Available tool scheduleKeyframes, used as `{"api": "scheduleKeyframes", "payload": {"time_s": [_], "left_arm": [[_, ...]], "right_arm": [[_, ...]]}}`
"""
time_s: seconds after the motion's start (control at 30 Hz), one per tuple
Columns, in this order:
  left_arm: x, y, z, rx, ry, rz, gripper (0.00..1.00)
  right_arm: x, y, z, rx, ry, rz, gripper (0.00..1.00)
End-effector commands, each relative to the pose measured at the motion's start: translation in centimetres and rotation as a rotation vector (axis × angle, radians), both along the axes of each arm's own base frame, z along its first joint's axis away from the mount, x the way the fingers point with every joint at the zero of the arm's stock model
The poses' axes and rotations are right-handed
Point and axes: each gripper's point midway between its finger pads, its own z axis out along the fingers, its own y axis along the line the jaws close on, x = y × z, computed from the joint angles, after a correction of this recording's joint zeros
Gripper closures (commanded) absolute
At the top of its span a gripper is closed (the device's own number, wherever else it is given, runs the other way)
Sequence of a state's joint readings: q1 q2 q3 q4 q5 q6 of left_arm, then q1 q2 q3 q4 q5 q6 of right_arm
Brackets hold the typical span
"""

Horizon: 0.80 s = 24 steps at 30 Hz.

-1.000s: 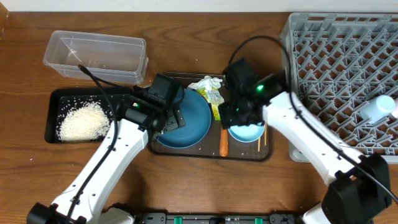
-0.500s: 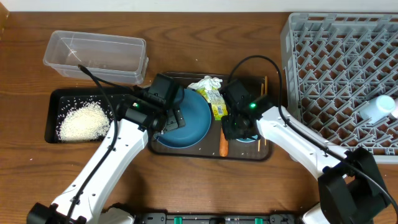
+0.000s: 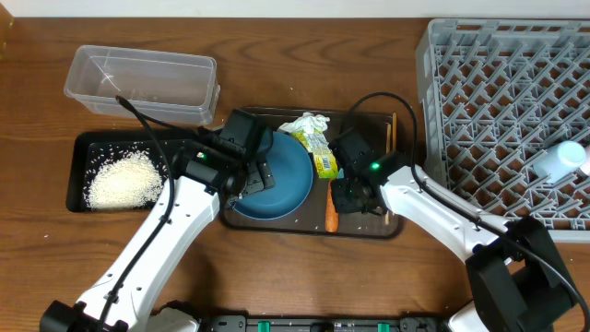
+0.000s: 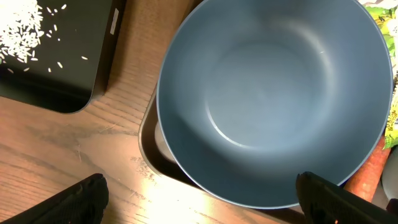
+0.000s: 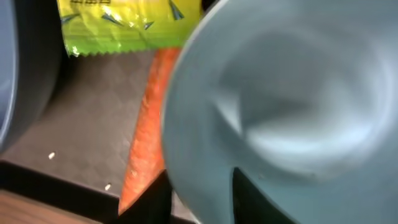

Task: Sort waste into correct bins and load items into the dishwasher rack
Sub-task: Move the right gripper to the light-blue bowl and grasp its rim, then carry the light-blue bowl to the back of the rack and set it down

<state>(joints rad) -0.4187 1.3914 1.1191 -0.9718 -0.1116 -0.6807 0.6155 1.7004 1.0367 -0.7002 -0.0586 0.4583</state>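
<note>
At the near edge of the brown serving tray (image 3: pixel 300 224), the small orange carrot (image 3: pixel 331 211) is laid with its long axis running near to far, just left of the small light blue bowl (image 5: pixel 280 93). The right gripper (image 3: pixel 355 195) is lowered onto that bowl. In the wrist view its fingers are seen astride the rim on the carrot's side, one inside and one outside, but whether the rim is already pinched cannot be told.

To the left, the left gripper (image 4: pixel 208 199) is held over the large dark blue dish (image 3: pixel 281 175), fingers spread wide and nothing between them.

Farther back, the green-yellow snack wrapper (image 3: pixel 324 159) and the crumpled white tissue (image 3: pixel 304 124) are found, with the chopsticks (image 3: pixel 391 129) at the tray's far right. Rice (image 3: pixel 120 180) is piled in the black tray (image 3: pixel 74 175) at the left, and the clear tub (image 3: pixel 92 88) is set beyond it.

The dishwasher rack (image 3: pixel 479 83), already holding the white cup (image 3: pixel 560 159), lies right of and beyond the bowl. The bowl is therefore judged best carried by the right arm, which is the nearer.
</note>
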Motion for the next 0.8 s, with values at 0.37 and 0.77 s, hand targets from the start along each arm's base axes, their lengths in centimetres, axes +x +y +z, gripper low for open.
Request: {"api": "scheduleKeyframes", "payload": {"time_s": [0.37,0.77], "left_arm": [[0.3,0.2,0.4,0.004,-0.012,0.008,0.01],[0.3,0.2,0.4,0.004,-0.012,0.008,0.01]], "right_arm": [[2.7,2.1,4.8,0.050,-0.063,0.020,0.99],[5.9,1.9,12.3,0.124,-0.143,-0.006,0.99]]}}
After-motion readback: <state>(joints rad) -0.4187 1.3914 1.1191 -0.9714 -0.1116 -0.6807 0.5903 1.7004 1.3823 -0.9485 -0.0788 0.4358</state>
